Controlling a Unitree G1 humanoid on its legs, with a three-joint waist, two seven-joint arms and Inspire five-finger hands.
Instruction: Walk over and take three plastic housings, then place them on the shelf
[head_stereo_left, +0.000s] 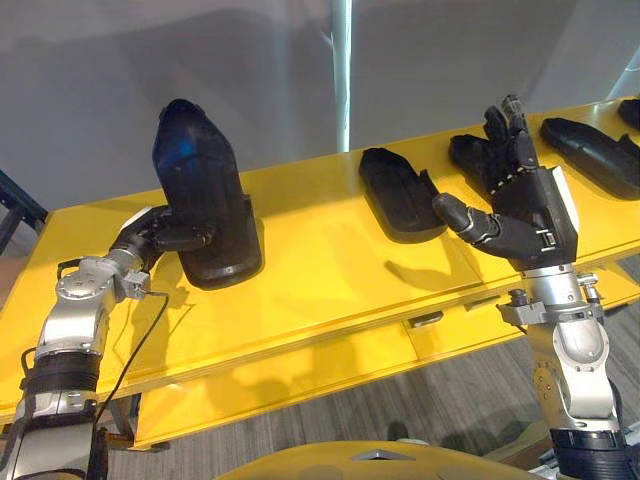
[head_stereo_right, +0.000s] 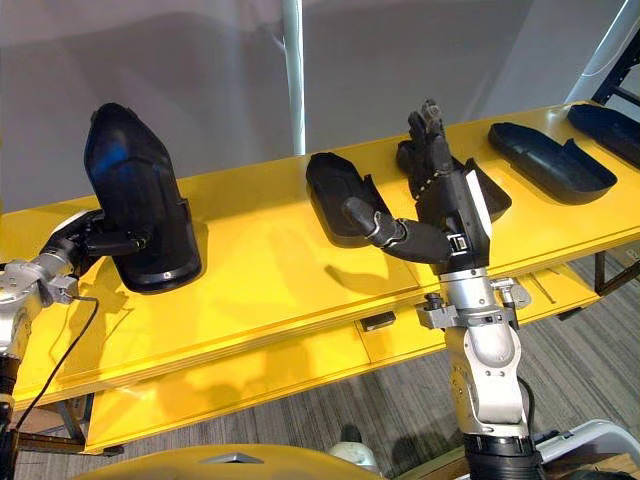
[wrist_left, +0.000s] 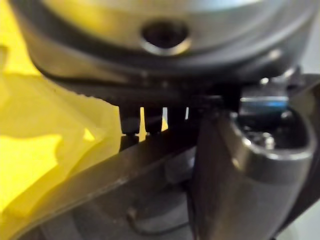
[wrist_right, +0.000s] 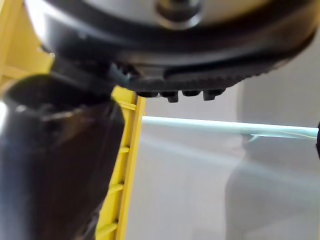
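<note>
— Trouble is expected where, taken from the largest thing down?

— At the yellow tabletop (head_stereo_left: 330, 270) first. The held housing (head_stereo_left: 205, 195) is stood on end over its left part, and whether its base is touching the surface cannot be told. If it is lowered askew, that base could be struck against the yellow top. Next, the housing itself: it is tall and is gripped only low on one side by the left hand (head_stereo_left: 165, 232), whose fingers are curled round its edge. It could therefore be tipped or twisted out of that hold.

— And the other hand?

— The right hand (head_stereo_left: 530, 210) is raised open, fingers straight and thumb spread, with nothing held. The middle housing (head_stereo_left: 395, 190) lies just left of it, and the next housing (head_stereo_left: 465, 152) is partly hidden behind its fingers. Either could be pushed toward the far edge by a careless reach.

— How is the housing to be described?

— Black moulded plastic is seen: a hollow shell, narrower and rounded at the top, broader below, with a bluish sheen on its upper face. It is judged hard and smooth, so slipping is likely under a loose grip. A long housing (head_stereo_right: 545, 160) lies further right.
</note>
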